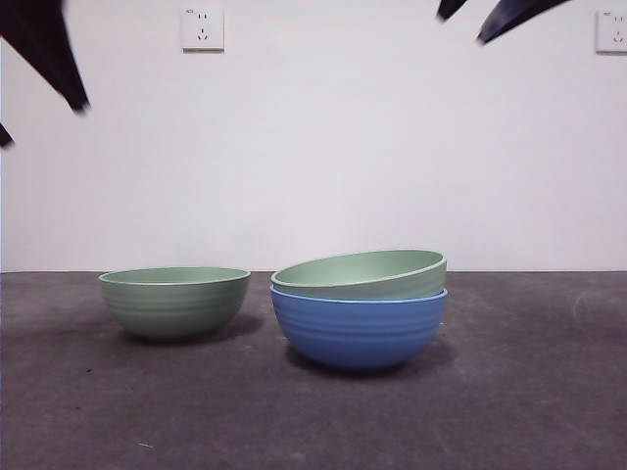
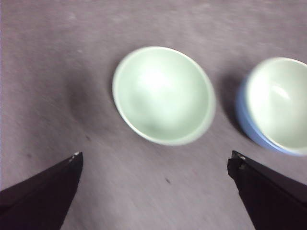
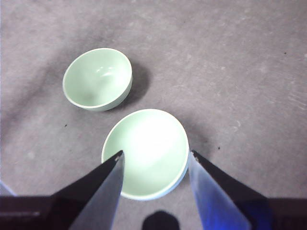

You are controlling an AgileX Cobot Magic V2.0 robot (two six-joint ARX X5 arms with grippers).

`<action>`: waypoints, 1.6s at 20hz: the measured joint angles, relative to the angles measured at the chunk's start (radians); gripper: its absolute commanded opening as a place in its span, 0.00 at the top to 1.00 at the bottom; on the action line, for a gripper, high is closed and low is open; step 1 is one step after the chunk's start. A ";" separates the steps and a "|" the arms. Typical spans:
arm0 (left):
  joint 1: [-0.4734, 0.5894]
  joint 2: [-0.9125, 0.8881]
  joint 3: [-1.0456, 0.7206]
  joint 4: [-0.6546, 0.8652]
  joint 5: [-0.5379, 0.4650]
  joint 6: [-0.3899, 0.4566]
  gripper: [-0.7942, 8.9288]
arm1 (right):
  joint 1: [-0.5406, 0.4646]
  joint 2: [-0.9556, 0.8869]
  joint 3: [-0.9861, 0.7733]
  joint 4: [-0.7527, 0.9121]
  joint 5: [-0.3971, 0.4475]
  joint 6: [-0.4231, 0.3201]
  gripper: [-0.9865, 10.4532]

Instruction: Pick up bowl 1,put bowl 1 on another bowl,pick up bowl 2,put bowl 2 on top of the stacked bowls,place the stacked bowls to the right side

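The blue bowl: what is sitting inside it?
A pale green bowl sits tilted in the blue bowl. It covers the blue bowl's inside, so that cannot be seen.

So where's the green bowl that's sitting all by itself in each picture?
Front view: lone green bowl, left of the stack.
Left wrist view: centre.
Right wrist view: upper left.
Shared landmark: the blue bowl holding a tilted green bowl beside it.
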 measured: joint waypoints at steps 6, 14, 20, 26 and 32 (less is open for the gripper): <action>-0.054 0.184 0.000 0.158 -0.092 -0.069 0.34 | 0.000 -0.093 0.000 -0.052 0.000 0.001 0.72; -0.100 0.385 0.000 0.326 -0.158 -0.139 0.36 | 0.000 -0.144 0.000 -0.084 0.000 0.001 0.72; -0.106 0.480 0.000 0.355 -0.190 -0.172 0.60 | 0.000 -0.145 0.000 -0.100 0.000 0.001 0.72; -0.106 0.481 0.000 0.369 -0.180 -0.197 0.84 | 0.000 -0.145 0.000 -0.100 0.000 0.003 0.72; -0.106 0.481 0.000 0.363 -0.180 -0.214 0.93 | 0.000 -0.145 0.000 -0.100 0.000 0.003 0.72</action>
